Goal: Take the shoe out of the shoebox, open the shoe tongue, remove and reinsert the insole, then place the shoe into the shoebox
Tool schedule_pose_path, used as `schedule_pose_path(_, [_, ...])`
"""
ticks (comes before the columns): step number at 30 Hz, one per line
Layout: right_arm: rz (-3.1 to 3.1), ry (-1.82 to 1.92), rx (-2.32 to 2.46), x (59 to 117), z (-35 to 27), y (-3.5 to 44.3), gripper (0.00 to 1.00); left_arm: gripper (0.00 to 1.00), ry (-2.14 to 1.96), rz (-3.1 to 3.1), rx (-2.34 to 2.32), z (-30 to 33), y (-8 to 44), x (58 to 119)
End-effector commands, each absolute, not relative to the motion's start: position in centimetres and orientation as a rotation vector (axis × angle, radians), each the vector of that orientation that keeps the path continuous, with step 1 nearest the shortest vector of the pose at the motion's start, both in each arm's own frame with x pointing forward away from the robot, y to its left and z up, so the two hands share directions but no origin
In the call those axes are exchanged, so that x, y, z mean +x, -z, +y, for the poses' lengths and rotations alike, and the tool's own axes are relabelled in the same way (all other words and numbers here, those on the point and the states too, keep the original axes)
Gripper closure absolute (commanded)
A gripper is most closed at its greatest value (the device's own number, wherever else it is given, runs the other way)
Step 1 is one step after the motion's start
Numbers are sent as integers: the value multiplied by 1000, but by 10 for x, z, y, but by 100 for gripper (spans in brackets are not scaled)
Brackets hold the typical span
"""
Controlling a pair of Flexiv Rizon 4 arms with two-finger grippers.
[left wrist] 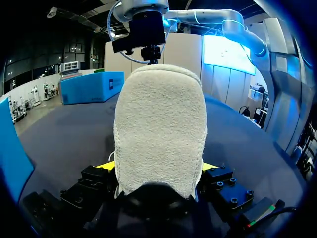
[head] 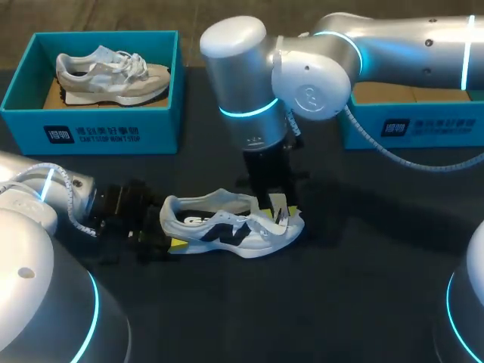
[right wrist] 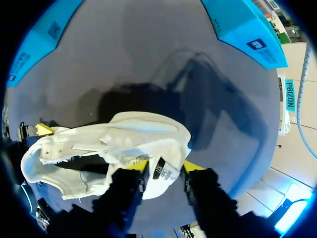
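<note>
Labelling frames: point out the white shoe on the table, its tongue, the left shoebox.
white shoe point(head: 227, 229), head view, side panel.
tongue point(right wrist: 162, 174), right wrist view, label end.
left shoebox point(head: 98, 133), head view, front wall.

Left hand point(left wrist: 157, 168): black body fills the low foreground, with a yellow tip showing on each side of the shoe point(left wrist: 159, 131). Both tips sit against the heel from opposite sides, so it's clamped. The shoe is seen heel-on, upright, its white fuzzy heel panel blocking most of the middle. Right arm point(left wrist: 218, 20) comes in overhead. The right hand point(left wrist: 141, 30) hangs past the shoe's far end, lower part hidden behind the heel. Dark grey surface point(left wrist: 64, 129) all round. Blue shoebox point(left wrist: 91, 87) far across the surface, well apart from the shoe. Wall of a second blue box point(left wrist: 11, 153) beside the left hand.
</note>
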State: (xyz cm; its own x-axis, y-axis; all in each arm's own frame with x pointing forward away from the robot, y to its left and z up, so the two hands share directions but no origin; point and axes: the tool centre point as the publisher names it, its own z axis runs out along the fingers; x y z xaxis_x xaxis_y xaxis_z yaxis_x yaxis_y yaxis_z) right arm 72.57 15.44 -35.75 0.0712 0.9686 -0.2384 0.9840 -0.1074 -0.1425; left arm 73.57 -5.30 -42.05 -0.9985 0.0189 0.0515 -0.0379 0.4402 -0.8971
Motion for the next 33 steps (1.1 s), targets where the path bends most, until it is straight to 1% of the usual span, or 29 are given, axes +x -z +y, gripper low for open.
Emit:
schedule_pose_path(1, [2046,417,2253,723,156,352,0,100,-1633,-2622,18,-54,422,735])
schedule_pose_path(9, [2068,313,2181,721,163,327,0,100,-1633,-2622,18,-54,422,735])
schedule_pose_path(18, [2282,151,1862,731,178,290,0,100,-1633,-2622,18,-54,422,735])
schedule_pose_path(27, [2554,-30,1326,740,207,247,0,100,-1633,-2622,18,-54,422,735])
schedule_pose_path(33, [2735,-121,862,742,242,239,0,100,-1633,-2622,18,-54,422,735])
